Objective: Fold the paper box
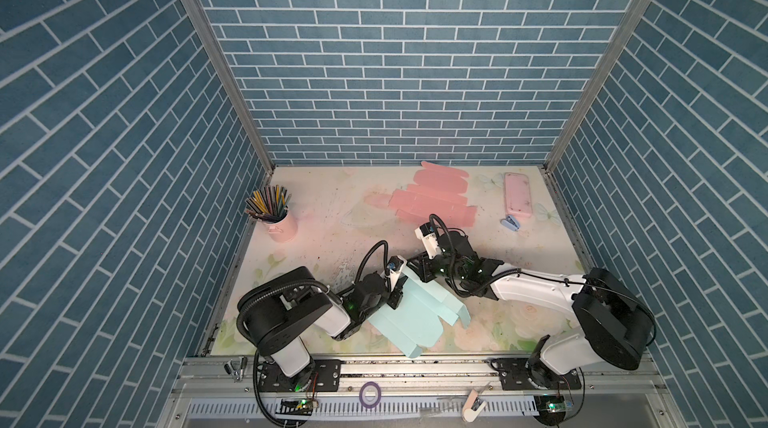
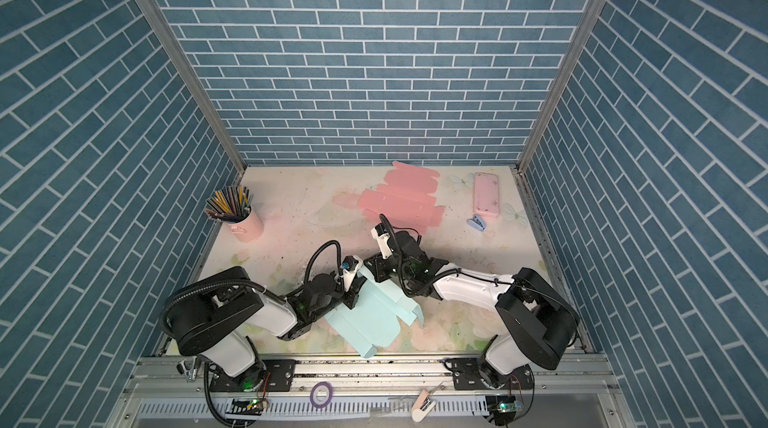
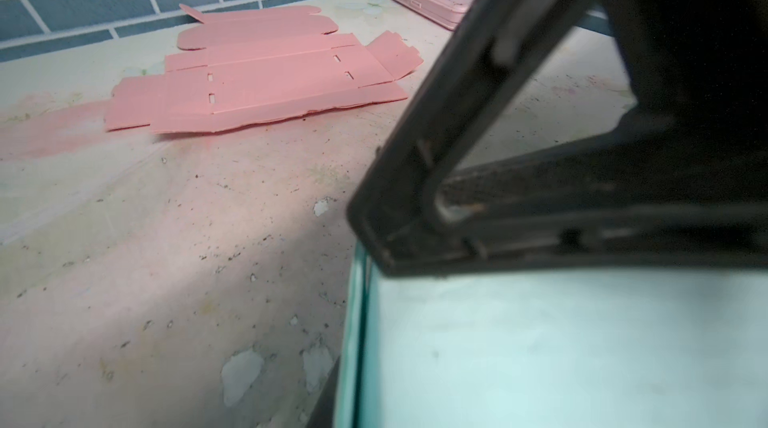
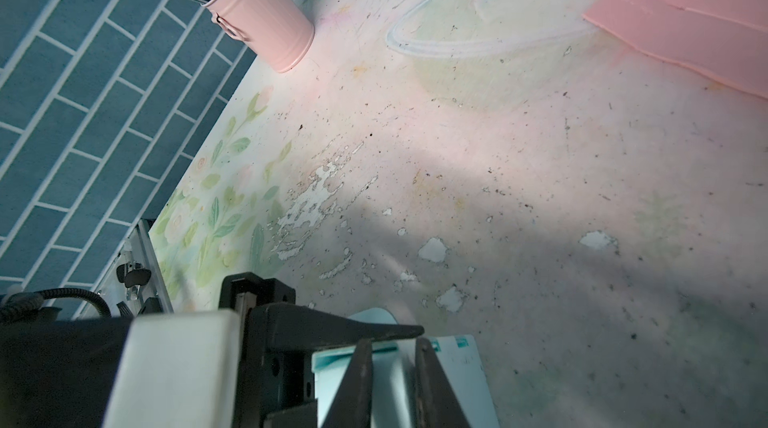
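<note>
The light blue paper box (image 1: pixel 411 322) (image 2: pixel 370 322) lies partly folded near the table's front middle, with some panels standing up. My left gripper (image 1: pixel 396 295) (image 2: pixel 351 295) is at the box's left edge. In the right wrist view one of its fingers (image 4: pixel 345 330) lies across the top of a blue panel (image 4: pixel 457 372); its own jaws are hidden in the left wrist view, where the blue sheet (image 3: pixel 540 342) fills the corner. My right gripper (image 1: pixel 419 270) (image 2: pixel 376 270) (image 4: pixel 395 347) is at the box's far edge, jaws a little apart astride a flap. One right finger (image 3: pixel 415 155) looms close.
A flat pink box blank (image 1: pixel 432 201) (image 3: pixel 257 76) lies at the back middle. A pink cup of pencils (image 1: pixel 282 226) (image 4: pixel 262 18) stands at the left. A pink case (image 1: pixel 517 195) and a small blue stapler (image 1: pixel 510 222) sit at the back right. Brick walls close three sides.
</note>
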